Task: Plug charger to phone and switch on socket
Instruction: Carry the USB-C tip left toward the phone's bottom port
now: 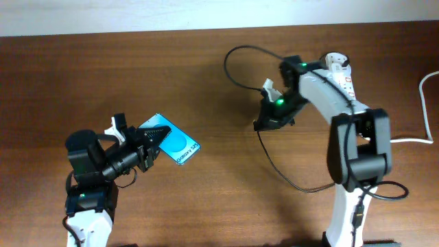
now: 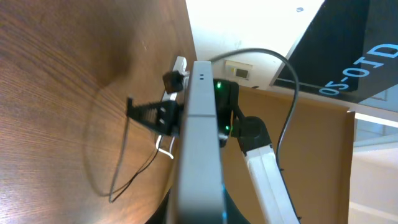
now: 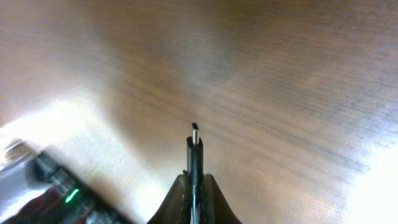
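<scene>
My left gripper [image 1: 155, 140] is shut on the phone [image 1: 175, 145], which has a blue screen and is held tilted above the table at the left. In the left wrist view the phone [image 2: 199, 137] shows edge-on between the jaws. My right gripper [image 1: 265, 124] is shut on the connector end of the charger [image 1: 280, 171], a thin black cable looping over the table. In the right wrist view the connector tip [image 3: 194, 143] sticks out between the shut fingers [image 3: 194, 186], above bare wood. The white socket [image 1: 341, 71] lies at the back right, partly hidden by my right arm.
The socket's thick white cord [image 1: 424, 92] runs along the right edge. The charger cable loops at the back centre [image 1: 236, 51]. My left arm's base [image 1: 86, 199] stands at the front left, my right arm's base [image 1: 353, 171] at the front right.
</scene>
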Motion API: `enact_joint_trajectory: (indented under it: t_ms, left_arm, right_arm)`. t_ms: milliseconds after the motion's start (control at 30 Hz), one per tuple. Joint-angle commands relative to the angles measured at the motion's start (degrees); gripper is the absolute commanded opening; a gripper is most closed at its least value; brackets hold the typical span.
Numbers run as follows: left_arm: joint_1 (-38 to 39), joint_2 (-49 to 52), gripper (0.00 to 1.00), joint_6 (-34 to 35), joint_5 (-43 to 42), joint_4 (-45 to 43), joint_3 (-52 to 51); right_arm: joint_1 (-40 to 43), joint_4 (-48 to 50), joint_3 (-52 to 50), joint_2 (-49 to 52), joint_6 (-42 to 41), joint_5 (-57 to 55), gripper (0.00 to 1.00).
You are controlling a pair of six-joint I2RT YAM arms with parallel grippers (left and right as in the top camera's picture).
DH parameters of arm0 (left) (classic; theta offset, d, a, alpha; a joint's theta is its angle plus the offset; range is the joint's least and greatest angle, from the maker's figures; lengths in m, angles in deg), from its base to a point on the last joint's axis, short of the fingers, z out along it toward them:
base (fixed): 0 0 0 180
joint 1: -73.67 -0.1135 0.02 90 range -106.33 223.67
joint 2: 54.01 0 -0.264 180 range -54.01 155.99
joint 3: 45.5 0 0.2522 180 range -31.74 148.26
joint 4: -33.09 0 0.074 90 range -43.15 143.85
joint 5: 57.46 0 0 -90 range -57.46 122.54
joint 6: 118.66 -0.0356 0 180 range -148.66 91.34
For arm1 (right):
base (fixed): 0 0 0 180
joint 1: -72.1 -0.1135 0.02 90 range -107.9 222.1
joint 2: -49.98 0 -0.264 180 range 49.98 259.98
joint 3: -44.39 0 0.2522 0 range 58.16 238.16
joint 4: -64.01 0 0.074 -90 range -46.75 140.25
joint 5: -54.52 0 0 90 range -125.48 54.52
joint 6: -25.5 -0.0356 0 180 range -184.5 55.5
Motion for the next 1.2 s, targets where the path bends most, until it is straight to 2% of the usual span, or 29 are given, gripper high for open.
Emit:
enact_joint_trajectory:
  t_ms: [0,33,133,333,433,567,733,933,1100,1167]
  left_arm:
    - [-0.2,-0.2,0.0,-1.1,0.0,-0.5,0.6]
    - [-0.2,-0.2,0.0,-1.1,0.0,-0.5,0.6]
    - [-0.2,-0.2,0.0,-1.2,0.0,-0.5,0.6]
    - [-0.2,-0.2,0.0,-2.4,-0.8,-0.5,0.6]
    - [-0.2,-0.2,0.0,-2.4,-3.3,-0.5,0.6]
    - [-0.2,-0.2,0.0,-3.3,-7.0,-0.6,0.6]
    - [-0.2,-0.2,0.0,-5.0,-7.7,-0.6,0.6]
    - [-0.2,2.0,0.0,-4.9,-7.5,-6.0,0.6]
    - [-0.2,4.3,0.0,-5.0,-6.4,-7.2,0.7]
    - [-0.2,4.3,0.0,-5.0,-6.4,-11.3,0.7]
  right_arm:
    - [3.6,-5.7,1.1,-2.0,13.9,17.4,0.04]
    - [4.6,-9.7,1.1,-2.0,18.1,20.4,0.04]
    - [4.8,-15.3,1.1,-2.0,22.4,21.1,0.04]
    - [4.6,-30.6,1.1,-4.3,36.3,21.3,0.04]
    - [4.6,-30.7,1.1,-8.7,35.6,21.0,0.04]
    - [4.1,-30.6,1.0,-15.4,29.2,17.4,0.04]
    - [-3.3,-30.6,0.9,-21.4,24.8,18.5,0.04]
    - [-10.0,-30.6,-3.7,-22.0,25.7,28.0,0.04]
    - [-12.9,-30.6,-10.7,-22.1,33.2,39.8,0.04]
    - [-14.5,-30.6,-11.0,-22.1,35.5,44.3,0.04]
